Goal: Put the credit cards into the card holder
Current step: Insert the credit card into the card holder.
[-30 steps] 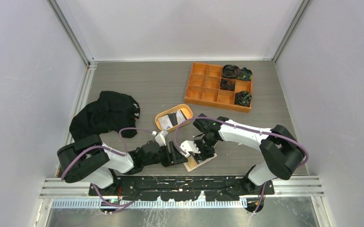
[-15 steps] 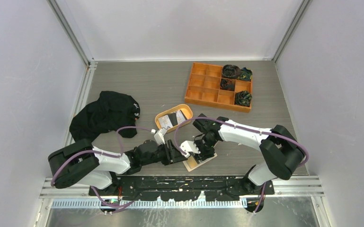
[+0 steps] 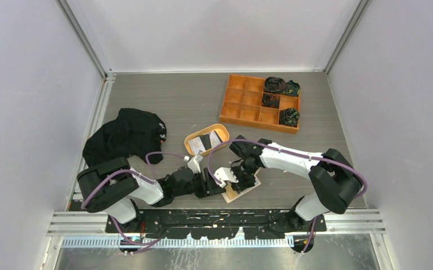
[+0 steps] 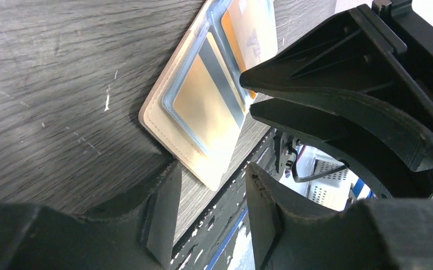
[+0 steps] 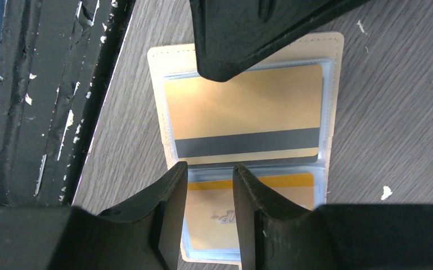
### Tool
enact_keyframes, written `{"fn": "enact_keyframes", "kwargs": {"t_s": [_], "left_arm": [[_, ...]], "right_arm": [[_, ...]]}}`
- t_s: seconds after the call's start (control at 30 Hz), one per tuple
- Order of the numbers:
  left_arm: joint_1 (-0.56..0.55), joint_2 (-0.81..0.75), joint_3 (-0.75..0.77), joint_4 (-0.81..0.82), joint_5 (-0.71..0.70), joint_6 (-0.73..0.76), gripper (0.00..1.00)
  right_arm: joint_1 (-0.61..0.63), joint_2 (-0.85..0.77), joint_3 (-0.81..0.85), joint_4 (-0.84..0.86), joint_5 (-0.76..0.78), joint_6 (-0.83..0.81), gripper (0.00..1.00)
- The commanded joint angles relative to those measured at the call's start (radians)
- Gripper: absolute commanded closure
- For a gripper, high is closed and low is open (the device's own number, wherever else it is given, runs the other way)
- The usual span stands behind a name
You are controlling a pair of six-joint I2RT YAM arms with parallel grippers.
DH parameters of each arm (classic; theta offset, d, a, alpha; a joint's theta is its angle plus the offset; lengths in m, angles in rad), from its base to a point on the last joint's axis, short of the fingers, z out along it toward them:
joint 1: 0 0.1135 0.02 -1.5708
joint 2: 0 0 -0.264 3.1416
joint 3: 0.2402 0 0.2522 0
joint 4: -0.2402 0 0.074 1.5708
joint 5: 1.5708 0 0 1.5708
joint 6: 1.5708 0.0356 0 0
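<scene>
The card holder (image 3: pixel 235 193) lies open and flat near the table's front edge. In the right wrist view the card holder (image 5: pixel 159 112) shows clear sleeves. One sleeve has a gold card with a dark stripe (image 5: pixel 242 107) in it, the other a yellow card (image 5: pixel 214 216). My right gripper (image 5: pixel 209 167) hovers right over the fold, open, nothing between its fingers. My left gripper (image 4: pixel 211 169) is low at the holder's near corner (image 4: pixel 217 174), open and empty. More credit cards, one dark (image 3: pixel 206 139) and one light (image 3: pixel 197 146), lie in the oval tray (image 3: pixel 222 130).
A black cloth (image 3: pixel 125 136) is heaped at the left. An orange compartment box (image 3: pixel 246 105) with dark rolled items stands at the back right. The table's front edge and black mounting rail (image 3: pixel 214 216) run just beyond the holder.
My left arm's elbow swung out to the left and came back while its gripper stayed at the holder's corner. The right arm has held still over the holder.
</scene>
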Motion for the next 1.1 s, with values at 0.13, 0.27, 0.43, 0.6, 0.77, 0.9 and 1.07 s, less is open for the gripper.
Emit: {"fn": "enact_keyframes", "kwargs": {"t_s": [0.13,0.27,0.43,0.6,0.77,0.9,1.07], "left_arm": [[-0.005,0.030,0.007,0.139,-0.002,-0.015,0.57],[-0.005,0.019,0.000,0.145,-0.018,-0.009,0.60],[-0.004,0.019,-0.003,0.150,-0.028,-0.003,0.64],[-0.004,0.013,-0.015,0.171,-0.032,0.004,0.68],[-0.004,0.011,-0.007,0.165,-0.027,0.013,0.67],[-0.004,0.039,0.011,0.169,-0.025,0.006,0.65],[-0.009,0.076,0.038,0.176,-0.026,-0.004,0.63]], "right_arm": [[0.006,0.001,0.011,0.000,-0.006,-0.006,0.59],[0.005,-0.004,0.015,-0.002,-0.016,-0.002,0.59],[0.000,-0.024,0.034,-0.013,-0.030,0.019,0.59],[-0.063,-0.085,0.054,-0.042,-0.041,0.022,0.59],[-0.188,-0.161,0.057,-0.080,-0.064,0.002,0.57],[-0.235,-0.156,0.046,-0.118,-0.047,-0.049,0.55],[-0.244,-0.096,0.053,-0.140,0.066,-0.065,0.55]]}}
